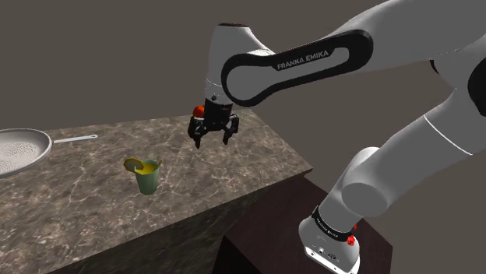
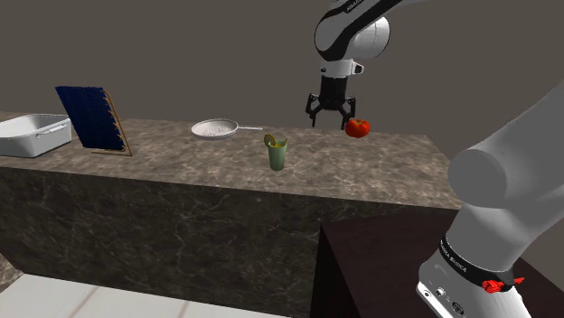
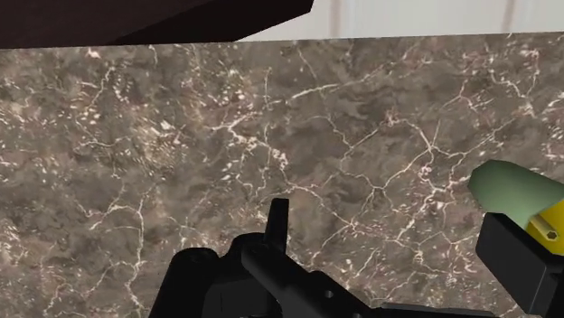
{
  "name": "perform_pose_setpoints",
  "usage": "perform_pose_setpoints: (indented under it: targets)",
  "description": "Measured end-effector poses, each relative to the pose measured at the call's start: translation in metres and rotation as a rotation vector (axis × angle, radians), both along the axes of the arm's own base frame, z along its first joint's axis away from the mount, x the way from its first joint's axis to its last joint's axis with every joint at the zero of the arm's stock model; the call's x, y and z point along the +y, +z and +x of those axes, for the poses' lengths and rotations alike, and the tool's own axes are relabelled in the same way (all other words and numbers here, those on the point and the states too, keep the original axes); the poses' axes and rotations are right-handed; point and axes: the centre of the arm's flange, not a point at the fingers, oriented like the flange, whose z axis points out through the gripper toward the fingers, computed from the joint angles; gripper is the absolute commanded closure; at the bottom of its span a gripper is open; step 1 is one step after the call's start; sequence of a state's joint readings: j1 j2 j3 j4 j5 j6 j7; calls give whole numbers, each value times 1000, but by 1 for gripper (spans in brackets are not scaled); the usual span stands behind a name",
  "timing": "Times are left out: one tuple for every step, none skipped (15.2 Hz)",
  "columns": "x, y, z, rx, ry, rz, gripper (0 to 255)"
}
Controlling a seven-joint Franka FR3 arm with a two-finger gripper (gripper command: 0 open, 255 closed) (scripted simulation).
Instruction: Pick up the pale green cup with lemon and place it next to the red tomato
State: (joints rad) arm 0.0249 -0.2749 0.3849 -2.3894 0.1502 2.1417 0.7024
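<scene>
The gripper point(image 1: 212, 140) hangs spread and empty above the table point(image 1: 70, 218), near the red tomato point(image 2: 357, 127). The pale green cup point(image 1: 146, 176) stands well apart. A careless sideways approach may tip the cup over.

The counter point(image 1: 93, 202) looks like polished stone: brown marble with fine white veins, smooth, with a dull sheen. The cup point(image 1: 148, 177) is a plain matt pale green, its material unclear; the lemon point(image 1: 134, 164) on its rim is flat yellow. The tomato point(image 2: 357, 127) is smooth, red and slightly glossy. The pan point(image 2: 215, 130) looks like pale grey metal, its inside finely speckled. The arm point(image 1: 389, 47) has smooth white shells, plastic-like, with a soft shine; the gripper point(image 1: 213, 142) is matt black. The tray point(image 2: 32, 135) is plain, smooth white. The stand point(image 2: 380, 262) is dark, matt brown.
</scene>
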Motion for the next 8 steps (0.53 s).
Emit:
perform_pose_setpoints:
  targets:
    - [9,-4,9,-5,-16,2,0]
    - [18,-8,16,-10,-33,4,0]
    - [28,-14,24,-15,-49,6,0]
    - [36,-19,31,-19,-66,8,0]
    - [43,-24,38,-24,-83,10,0]
    - [52,-25,46,-28,-99,12,0]
    - [61,-30,56,-34,-116,14,0]
    - [68,-38,66,-38,-133,17,0]
